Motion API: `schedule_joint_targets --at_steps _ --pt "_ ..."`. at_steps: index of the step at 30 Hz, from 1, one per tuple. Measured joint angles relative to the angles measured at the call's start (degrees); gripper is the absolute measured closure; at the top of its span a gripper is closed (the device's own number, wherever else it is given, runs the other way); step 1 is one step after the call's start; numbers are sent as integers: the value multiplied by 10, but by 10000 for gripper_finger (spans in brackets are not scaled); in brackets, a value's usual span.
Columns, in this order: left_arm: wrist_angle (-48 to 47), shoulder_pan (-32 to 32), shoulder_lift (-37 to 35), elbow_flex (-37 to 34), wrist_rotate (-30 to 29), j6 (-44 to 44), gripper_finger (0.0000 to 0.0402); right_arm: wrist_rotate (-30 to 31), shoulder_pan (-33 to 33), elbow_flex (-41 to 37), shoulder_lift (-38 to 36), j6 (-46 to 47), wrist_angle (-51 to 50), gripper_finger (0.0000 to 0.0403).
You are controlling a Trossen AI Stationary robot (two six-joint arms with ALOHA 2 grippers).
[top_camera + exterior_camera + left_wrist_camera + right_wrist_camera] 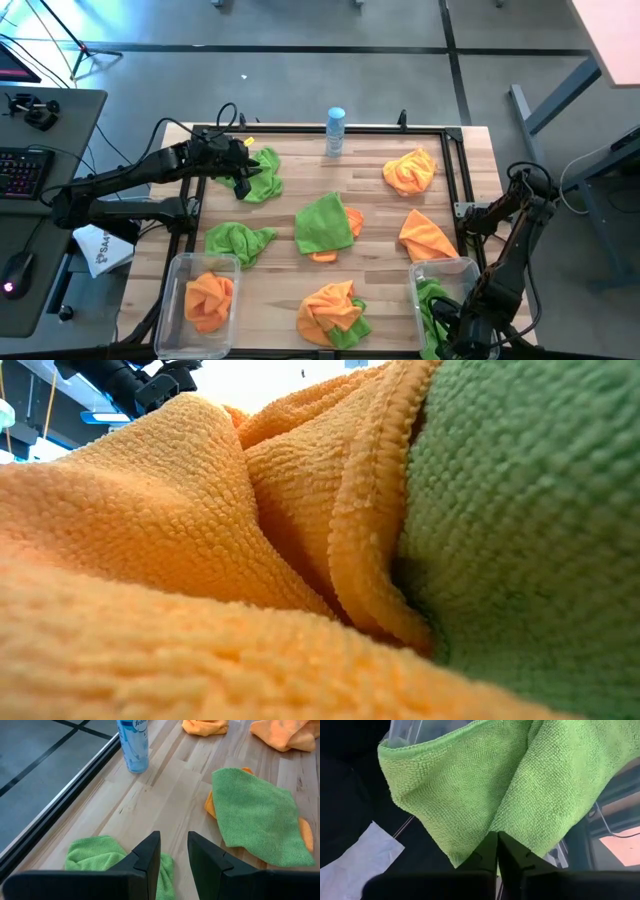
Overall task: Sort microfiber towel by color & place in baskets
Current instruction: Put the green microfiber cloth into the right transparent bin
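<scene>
Orange and green microfiber towels lie spread over the wooden table. My left gripper (174,845) hangs open above a green towel (95,855) at the far left, touching nothing. The left basket (205,262) at the near left holds an orange towel (208,298). At the near right, my right gripper (497,836) is shut at the right basket (440,265), on a green towel (520,780) draped over that basket's clear rim (402,732). In the low view, an orange towel (150,540) and a green towel (530,530) fill the picture. My right gripper pinches a fold of the green towel near its lower edge (492,822) between its two fingertips. The cloth's creases run together at the fingertips. The rest of the towel spreads away from the fingers and lies over the basket's rim.
A white-and-blue bottle (335,130) stands at the far edge. Loose towels: green (238,240), green over orange (325,225), orange (410,170), orange (427,235), and an orange-and-green pile (335,310) at the near edge. A black frame (300,128) borders the table.
</scene>
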Motion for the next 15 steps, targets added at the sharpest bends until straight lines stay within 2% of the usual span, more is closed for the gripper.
schedule_joint_targets --at_steps 8,15 --pt "0 0 0 0 0 1 314 9 0 0 0 -3 -35 400" --pt "0 0 0 0 0 1 314 85 0 0 0 -5 -100 402"
